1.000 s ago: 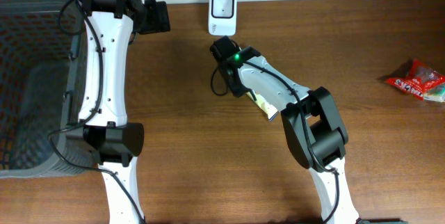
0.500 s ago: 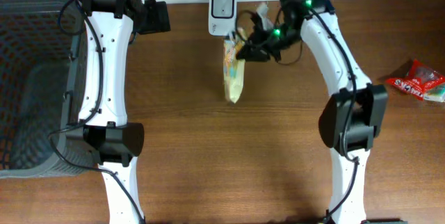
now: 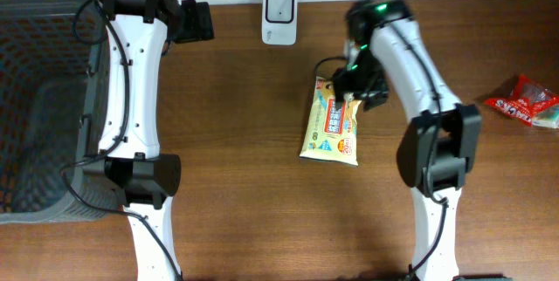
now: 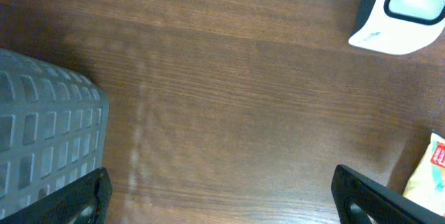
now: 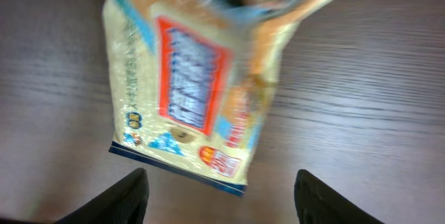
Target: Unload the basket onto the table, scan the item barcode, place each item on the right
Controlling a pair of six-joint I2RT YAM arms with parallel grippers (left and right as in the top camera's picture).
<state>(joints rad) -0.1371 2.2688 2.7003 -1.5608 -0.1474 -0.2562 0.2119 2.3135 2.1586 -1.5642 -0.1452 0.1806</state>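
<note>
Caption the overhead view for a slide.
Right claw open over a yellow snack bag lying flat on the wooden table, apart from the white scanner.

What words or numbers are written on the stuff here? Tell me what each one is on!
No text here is clear enough to quote.
On the yellow packet: a red label with pale writing, too blurred to read.
On the red packet: white writing, too small to read.
On the white scanner: grey print, too small to read.
</note>
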